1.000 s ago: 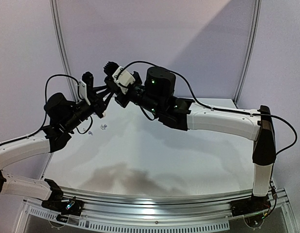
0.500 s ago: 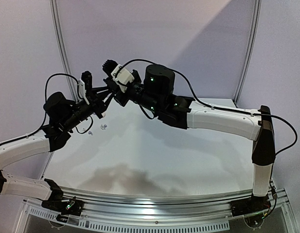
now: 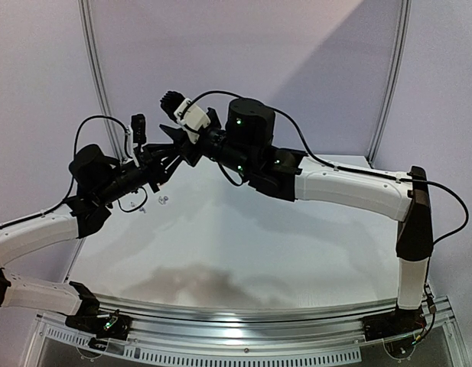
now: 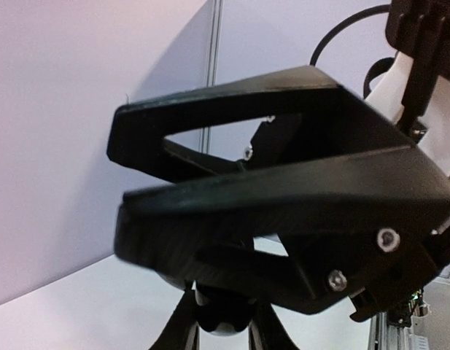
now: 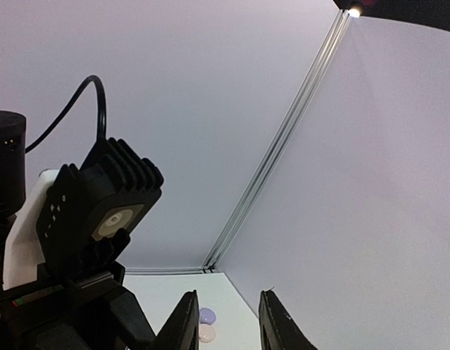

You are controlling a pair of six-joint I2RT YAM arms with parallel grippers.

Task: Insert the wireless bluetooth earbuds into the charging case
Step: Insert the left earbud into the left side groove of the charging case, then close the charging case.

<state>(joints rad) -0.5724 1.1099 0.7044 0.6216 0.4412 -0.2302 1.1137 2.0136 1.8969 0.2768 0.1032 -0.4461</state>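
my left gripper (image 4: 225,305) pinches a dark rounded thing (image 4: 223,326), case or bud i cannot tell, and my right gripper (image 5: 226,322) faces it close in the air, jaws slightly apart and empty. below them tiny pale earbuds (image 3: 163,200) lie loose on the table (image 3: 258,245); farther back a lavender puck (image 5: 208,316) and a white puck (image 5: 206,333) sit side by side.
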